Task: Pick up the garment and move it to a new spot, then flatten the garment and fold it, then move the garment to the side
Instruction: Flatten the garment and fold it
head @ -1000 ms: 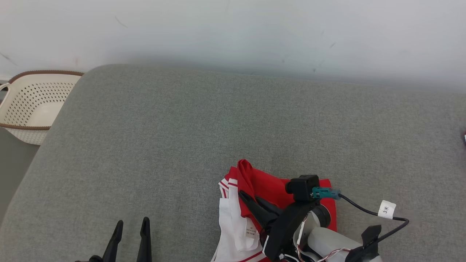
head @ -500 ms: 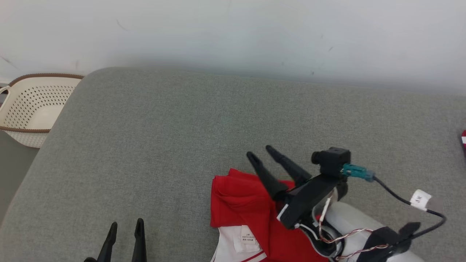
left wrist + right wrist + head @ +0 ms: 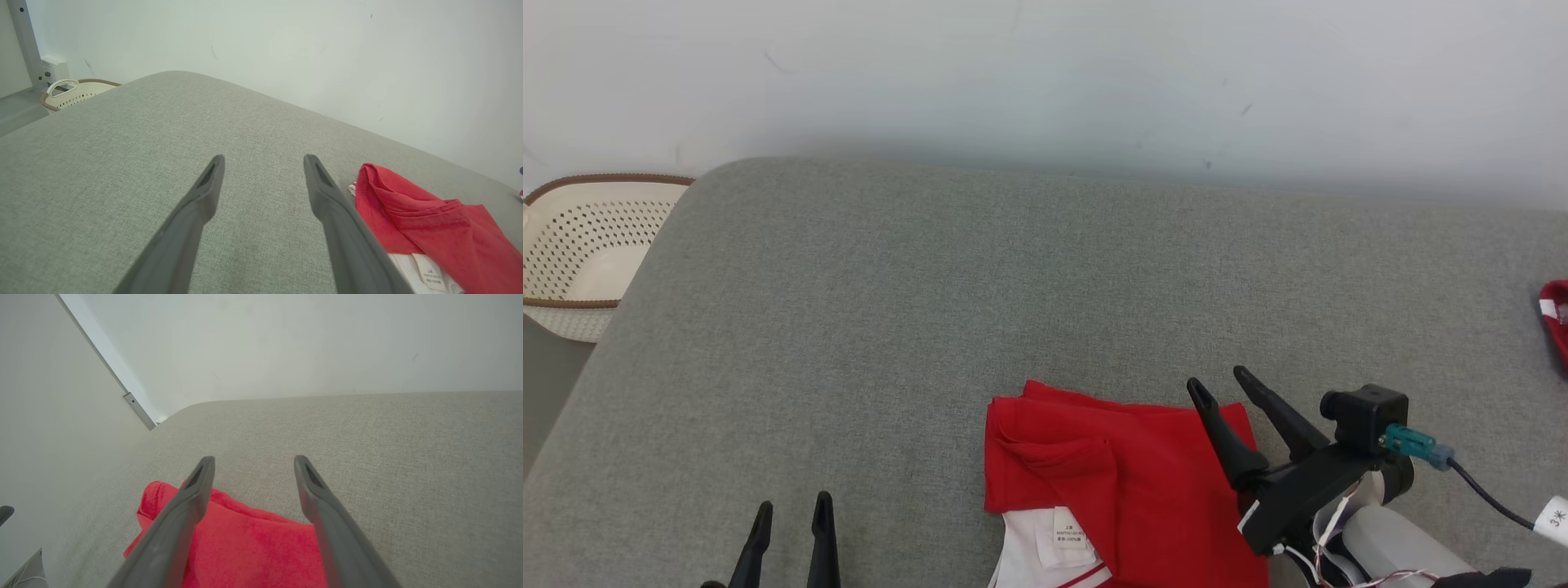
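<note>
Garment (image 3: 1127, 482) — red over white, partly folded, at the near edge of the grey surface (image 3: 915, 310).
Right gripper (image 3: 1218, 378) — fingers spread, holding nothing, above the garment's right edge; the nearer arm.
Left gripper (image 3: 792, 502): fingers parted, holding nothing, well apart on the garment's left.

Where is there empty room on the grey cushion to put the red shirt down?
Bare cushion runs from the basket side across to the wall, left of and behind the shirt. It is crowded at the near right: shirt, right gripper, and another red cloth at the right edge.
</note>
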